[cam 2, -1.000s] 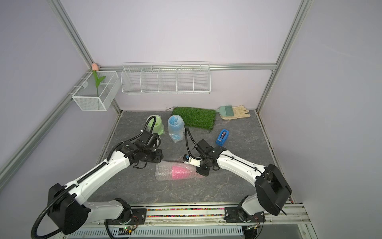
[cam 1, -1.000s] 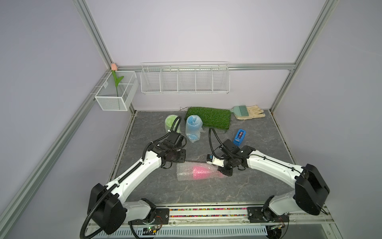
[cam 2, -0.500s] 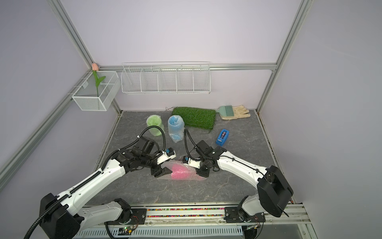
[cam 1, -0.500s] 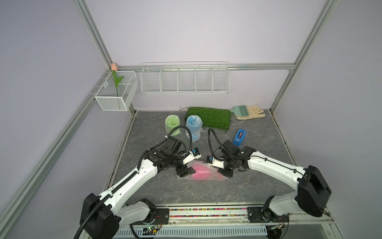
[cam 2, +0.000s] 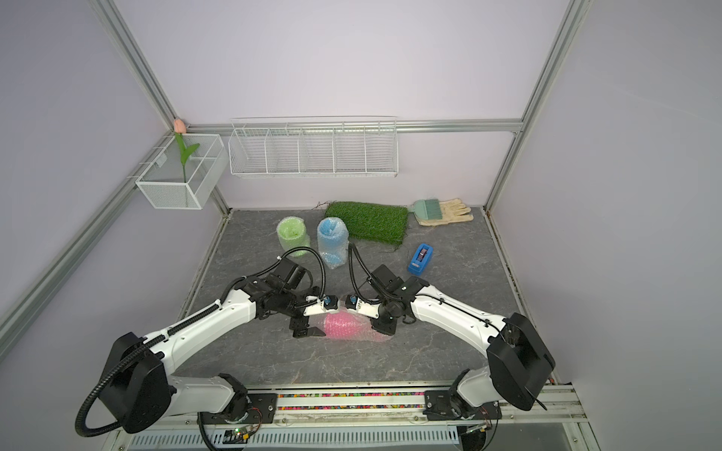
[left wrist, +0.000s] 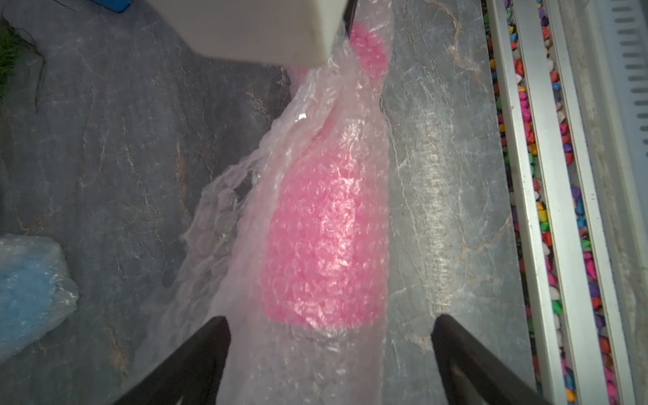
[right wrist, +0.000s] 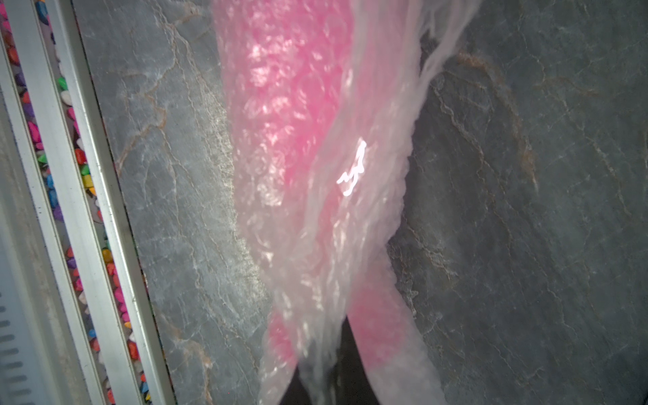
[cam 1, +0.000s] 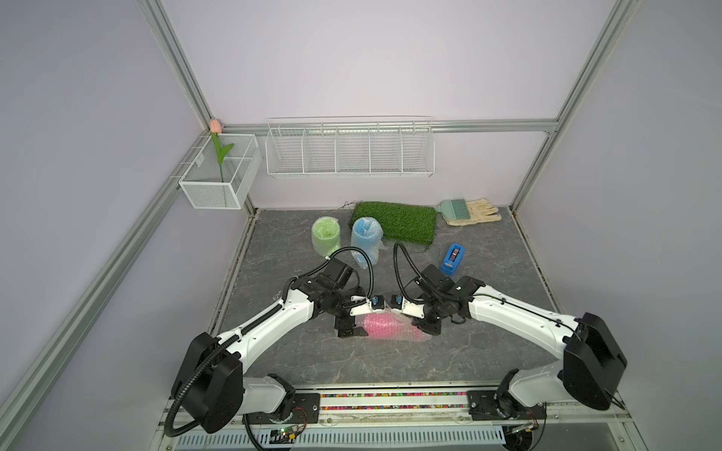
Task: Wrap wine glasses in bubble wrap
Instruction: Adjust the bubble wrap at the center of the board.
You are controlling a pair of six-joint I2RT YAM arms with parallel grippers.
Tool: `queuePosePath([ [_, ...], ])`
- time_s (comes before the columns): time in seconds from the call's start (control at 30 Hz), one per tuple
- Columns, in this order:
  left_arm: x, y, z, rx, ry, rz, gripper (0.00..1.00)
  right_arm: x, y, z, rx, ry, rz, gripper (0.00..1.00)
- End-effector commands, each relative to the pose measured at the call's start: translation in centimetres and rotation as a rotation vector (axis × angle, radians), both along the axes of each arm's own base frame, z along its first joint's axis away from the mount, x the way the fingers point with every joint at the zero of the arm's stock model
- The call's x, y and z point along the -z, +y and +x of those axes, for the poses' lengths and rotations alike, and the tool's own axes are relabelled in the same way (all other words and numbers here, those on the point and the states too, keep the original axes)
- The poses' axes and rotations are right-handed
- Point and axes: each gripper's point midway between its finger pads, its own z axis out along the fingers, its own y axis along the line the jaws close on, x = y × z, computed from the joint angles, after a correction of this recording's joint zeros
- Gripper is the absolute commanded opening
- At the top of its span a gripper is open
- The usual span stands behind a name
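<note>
The pink wine glass (cam 1: 381, 325) (cam 2: 344, 325) lies on its side mid-table, rolled in bubble wrap (left wrist: 315, 354). My left gripper (cam 1: 357, 322) (left wrist: 329, 350) is open at the bundle's left end, and the wrap's loose end lies between its black fingers (left wrist: 210, 350). At the other end, my right gripper (cam 1: 426, 326) (right wrist: 329, 371) is shut on bunched bubble wrap (right wrist: 315, 245). The green wine glass (cam 1: 325, 236) and the blue wine glass (cam 1: 365, 242) stand wrapped at the back.
A blue tape dispenser (cam 1: 452, 258) sits behind the right arm. A green grass mat (cam 1: 394, 220), a glove and a brush (cam 1: 470, 211) lie along the back wall. A wire rack (cam 1: 349, 150) and a wire basket (cam 1: 218, 175) hang above. A bead-filled rail (cam 1: 390, 395) borders the front.
My left arm swung forward from beside the green glass to the pink bundle's left end, and its jaws opened. The right gripper stayed shut on the wrap.
</note>
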Motion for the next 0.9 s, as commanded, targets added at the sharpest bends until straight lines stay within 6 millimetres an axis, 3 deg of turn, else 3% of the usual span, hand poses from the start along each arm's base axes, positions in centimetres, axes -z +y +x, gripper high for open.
queuePosePath([
  [0.0, -2.4, -0.4, 0.6, 0.076, -0.110, -0.031, 0.93, 0.0, -0.2, -0.8, -0.030, 0.017, 0.001, 0.07],
  [0.17, -3.7, -0.3, 1.7, 0.065, -0.213, -0.039, 0.94, -0.2, -0.3, -0.9, -0.031, 0.013, 0.004, 0.07],
  [0.3, -2.8, -0.5, 2.6, 0.062, -0.224, -0.021, 0.96, -0.2, -0.3, -0.9, -0.030, 0.014, 0.003, 0.07],
  [0.57, -0.2, 0.3, 0.2, 0.137, 0.000, 0.093, 0.92, -0.2, -0.4, -0.9, -0.030, 0.014, -0.002, 0.07],
  [0.87, 2.4, 1.5, -0.7, 0.106, 0.055, 0.157, 0.76, -0.2, -0.4, -1.2, -0.032, 0.028, -0.001, 0.07],
])
